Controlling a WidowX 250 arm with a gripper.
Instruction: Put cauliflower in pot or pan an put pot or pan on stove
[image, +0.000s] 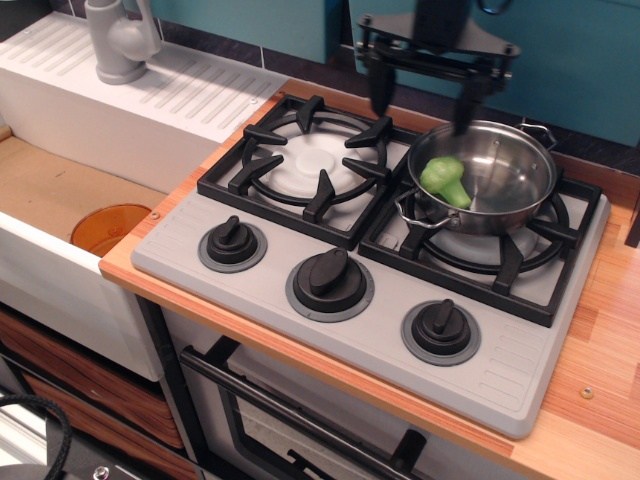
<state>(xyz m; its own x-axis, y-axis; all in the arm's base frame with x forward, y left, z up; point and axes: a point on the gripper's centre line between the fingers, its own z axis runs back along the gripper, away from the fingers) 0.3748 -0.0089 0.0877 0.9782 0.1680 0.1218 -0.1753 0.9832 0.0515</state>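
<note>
The light-green cauliflower (445, 180) lies inside the shiny steel pan (500, 195), at its left side. The pan sits on the right burner grate of the grey stove (300, 235). My gripper (420, 95) hangs above the back of the stove, between the two burners and up-left of the pan. Its two black fingers (380, 85) stand wide apart and hold nothing.
The left burner grate (310, 160) carries nothing. Three black knobs (330, 275) line the stove's front. A white sink with a grey tap (120, 40) is at the left, an orange bowl (108, 228) in its basin. Wooden counter (610, 330) lies to the right.
</note>
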